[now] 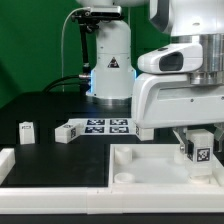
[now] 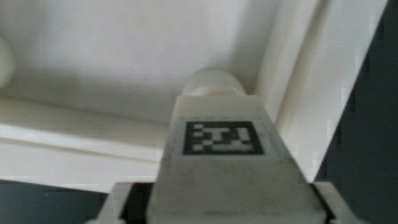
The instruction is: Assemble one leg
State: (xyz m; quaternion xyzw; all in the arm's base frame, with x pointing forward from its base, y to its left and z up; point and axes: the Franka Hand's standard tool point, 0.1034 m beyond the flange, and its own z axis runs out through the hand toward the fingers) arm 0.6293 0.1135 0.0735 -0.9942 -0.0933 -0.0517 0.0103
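Observation:
My gripper is shut on a white leg with a square tag. It holds the leg upright over the near right corner of the large white tray-like top, on the exterior view's right. In the wrist view the leg fills the middle between my gripper fingers. Its lower end is at the round corner socket of the top, beside the raised rim. I cannot tell whether the tip touches the top.
Two loose legs are on the dark table at the exterior view's left, one upright and one on its side, and another lies behind the top. The marker board lies at the middle back. A white L-shaped piece sits at the left edge.

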